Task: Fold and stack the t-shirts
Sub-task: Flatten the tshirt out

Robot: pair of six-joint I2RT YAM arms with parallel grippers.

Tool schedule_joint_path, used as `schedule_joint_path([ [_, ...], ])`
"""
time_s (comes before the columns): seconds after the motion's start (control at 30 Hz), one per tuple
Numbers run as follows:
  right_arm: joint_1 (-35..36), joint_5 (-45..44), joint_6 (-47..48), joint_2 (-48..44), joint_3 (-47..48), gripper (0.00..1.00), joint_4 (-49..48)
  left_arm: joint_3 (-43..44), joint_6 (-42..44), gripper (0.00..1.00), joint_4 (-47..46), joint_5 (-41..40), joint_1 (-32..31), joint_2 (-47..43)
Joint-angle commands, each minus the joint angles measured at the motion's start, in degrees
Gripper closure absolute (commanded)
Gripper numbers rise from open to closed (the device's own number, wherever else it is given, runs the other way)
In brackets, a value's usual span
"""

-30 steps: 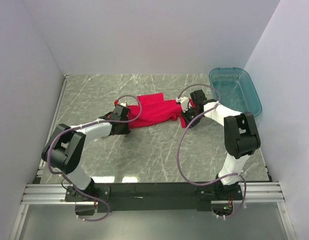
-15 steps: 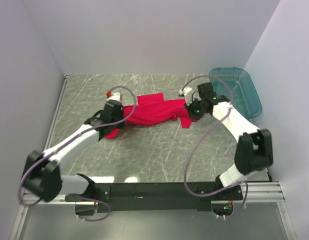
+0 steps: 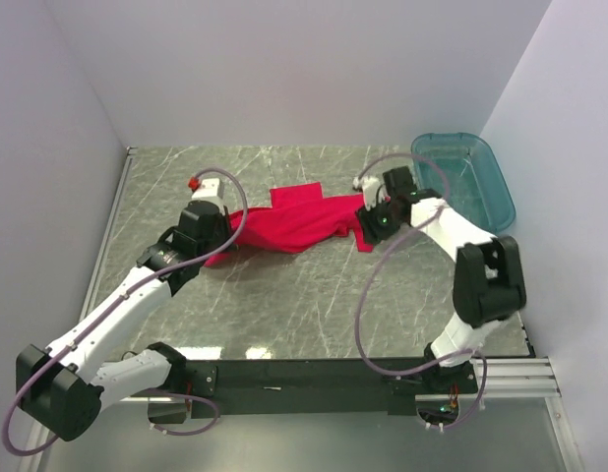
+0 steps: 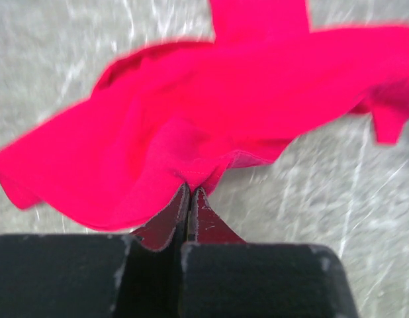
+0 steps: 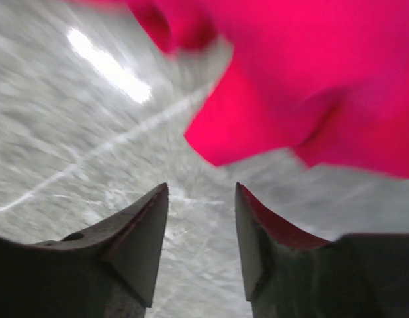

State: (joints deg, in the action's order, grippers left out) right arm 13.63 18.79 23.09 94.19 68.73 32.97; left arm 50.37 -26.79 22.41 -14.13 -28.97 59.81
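A bright red t-shirt (image 3: 302, 218) lies bunched and stretched across the middle of the marble table. My left gripper (image 3: 223, 236) is shut on the t-shirt's left edge; in the left wrist view (image 4: 190, 188) the fingertips pinch a fold of the t-shirt (image 4: 211, 112), which spreads away from them. My right gripper (image 3: 371, 228) is open and empty at the t-shirt's right end. In the right wrist view (image 5: 200, 189) its jaws stand apart over bare table, with the t-shirt's edge (image 5: 284, 93) just beyond the tips.
A teal see-through plastic tub (image 3: 463, 177) stands at the back right, close behind my right arm. Grey walls close in the table (image 3: 284, 305) on three sides. A metal rail (image 3: 112, 226) runs along the left edge.
My left arm has risen, pulling the t-shirt's left edge with it. My right gripper has let go of the right end and now sits open beside it.
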Motion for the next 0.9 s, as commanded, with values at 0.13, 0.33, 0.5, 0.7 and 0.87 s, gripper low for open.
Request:
schedule_joint_path([
  [0.13, 0.2, -6.8, -10.3, 7.0, -0.8, 0.44, -5.4, -3.0, -0.8, 0.99, -1.1, 2.5, -0.2, 0.4],
  [0.33, 0.2, -7.2, -11.9, 11.9, 1.7, 0.45, -5.8, -4.0, -1.3, 0.99, -1.2, 2.8, -0.3, -0.8],
  [0.5, 0.1, -6.1, -12.4, 14.8, 2.6, 0.53, -5.0, -4.7, -1.6, 0.99, -1.1, 3.1, -0.2, -1.7],
  [0.7, 0.0, -9.4, -9.8, 8.1, 1.1, 1.00, -5.3, -4.1, -1.6, 0.99, 0.2, 2.4, -0.2, -3.5],
  [0.87, -0.2, -6.1, 2.9, -8.7, 3.1, 1.00, 2.2, -0.4, -0.3, 0.99, 2.0, -1.2, -0.2, -9.3],
])
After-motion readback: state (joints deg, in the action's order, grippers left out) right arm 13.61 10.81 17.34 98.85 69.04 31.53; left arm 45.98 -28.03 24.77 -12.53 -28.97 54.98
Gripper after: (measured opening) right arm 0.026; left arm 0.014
